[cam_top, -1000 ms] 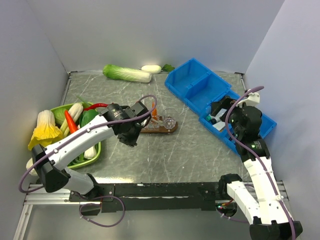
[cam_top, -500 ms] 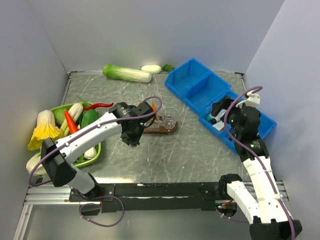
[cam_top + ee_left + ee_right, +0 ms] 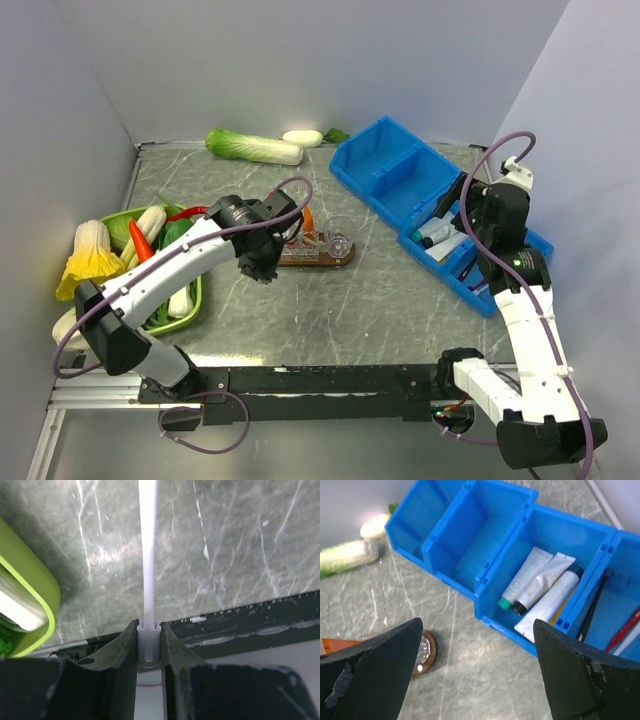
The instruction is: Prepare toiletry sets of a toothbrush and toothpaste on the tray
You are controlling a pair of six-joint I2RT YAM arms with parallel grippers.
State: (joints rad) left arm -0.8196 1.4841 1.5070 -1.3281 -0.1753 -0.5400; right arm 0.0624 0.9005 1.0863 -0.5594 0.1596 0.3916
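Note:
The dark-brown tray (image 3: 322,259) lies mid-table with a clear cup (image 3: 340,241) on its right end; that rounded end shows too in the right wrist view as tray (image 3: 430,653). An orange toothpaste (image 3: 308,216) stands at the tray's back left. My left gripper (image 3: 260,262) hangs just off the tray's left end, shut on the base of a thin white toothbrush (image 3: 148,555); the stick runs straight out from the left gripper (image 3: 149,630) over the grey table. My right gripper (image 3: 477,630) is wide open and holds nothing, high over the blue bins (image 3: 485,530).
White tubes with dark caps (image 3: 540,590) lie in one bin compartment and brush handles (image 3: 594,607) in the one beside it. A green dish (image 3: 193,300) of vegetables sits at the left, its rim (image 3: 37,587) near the left gripper. A cabbage (image 3: 255,147) lies at the back wall.
My right arm has lifted and drawn back to the right, uncovering the tubes in the bin. My left arm has turned slightly by the tray's left end, still gripping the toothbrush.

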